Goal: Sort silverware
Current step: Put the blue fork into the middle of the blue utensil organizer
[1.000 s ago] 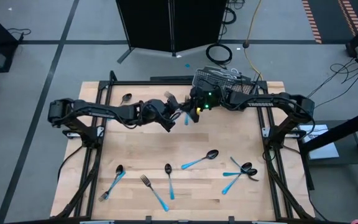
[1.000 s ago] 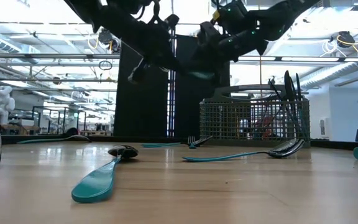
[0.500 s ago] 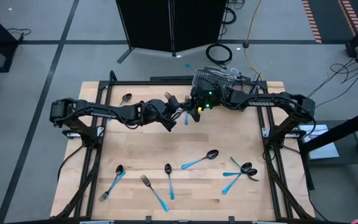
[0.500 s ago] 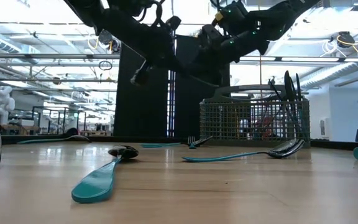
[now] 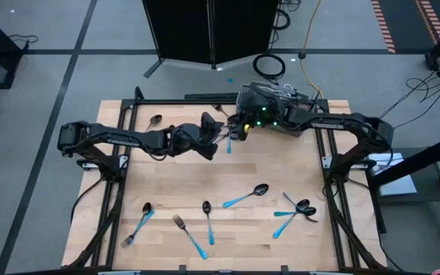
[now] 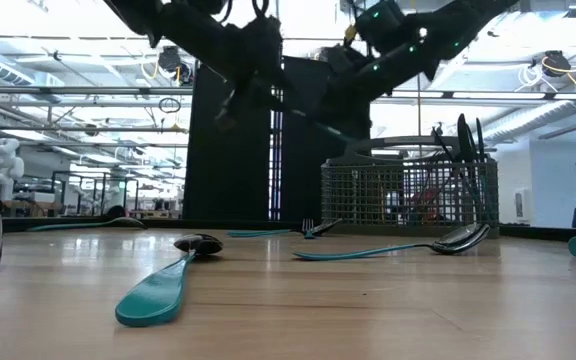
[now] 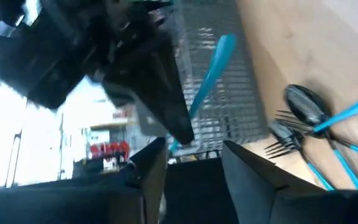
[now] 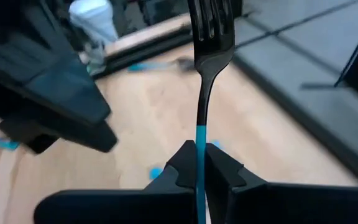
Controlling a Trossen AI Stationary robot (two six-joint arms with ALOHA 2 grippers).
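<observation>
Silverware lies scattered on the wooden table (image 5: 281, 164): a spoon (image 5: 247, 195) near the middle, a second spoon (image 5: 207, 218), a fork (image 5: 189, 234) and a further spoon (image 5: 141, 217) along the near edge, crossed pieces (image 5: 296, 208) toward the right side, and one spoon (image 5: 155, 119) at the far left corner. A fork (image 8: 207, 56) with a light-blue handle is clamped at a slant between the pressed-together fingers (image 8: 180, 165) of the right gripper (image 5: 234, 131), raised above the table just beside the grey wire-mesh basket (image 6: 408, 193) at the far edge. The basket holds several upright pieces (image 6: 463, 140). The left gripper (image 5: 212, 127) hangs close to the right one at the same height, its fingers (image 7: 253, 171) spread apart and gripping nothing; the held fork's blue handle shows between them in the left wrist view.
</observation>
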